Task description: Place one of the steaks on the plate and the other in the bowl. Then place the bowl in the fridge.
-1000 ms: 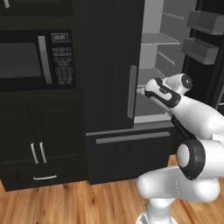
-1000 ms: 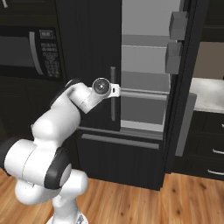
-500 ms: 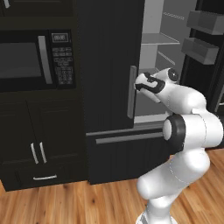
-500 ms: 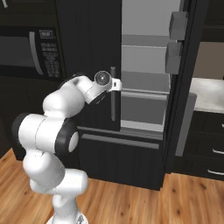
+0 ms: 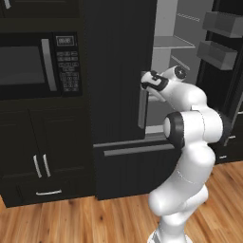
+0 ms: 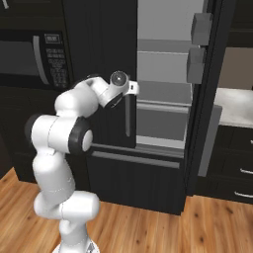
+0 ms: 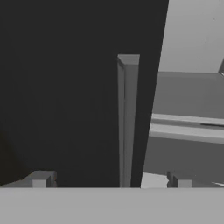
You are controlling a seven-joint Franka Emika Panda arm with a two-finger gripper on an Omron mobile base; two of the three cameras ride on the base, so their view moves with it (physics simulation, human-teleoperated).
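Note:
The black fridge (image 5: pixel 118 71) stands ahead with its left door shut and its right door (image 6: pixel 212 89) swung open onto light grey shelves (image 6: pixel 163 69). My gripper (image 5: pixel 144 81) is in front of the left door's long grey handle (image 5: pixel 142 107). In the hand view the gripper (image 7: pixel 109 179) is open, and the handle (image 7: pixel 127 122) rises between its two fingertips (image 7: pixel 41 178), closer to the right one. The steaks and the bowl are out of view.
A black microwave (image 5: pixel 33 64) with a keypad sits left of the fridge above dark cabinet doors (image 5: pixel 38 156). The fridge's bottom drawer (image 5: pixel 133 159) is shut. Door bins (image 5: pixel 223 47) hang on the open door. A pale counter (image 6: pixel 237 104) lies at the right.
My arm has reached forward and slightly up, carrying the gripper closer to the shut left door's handle.

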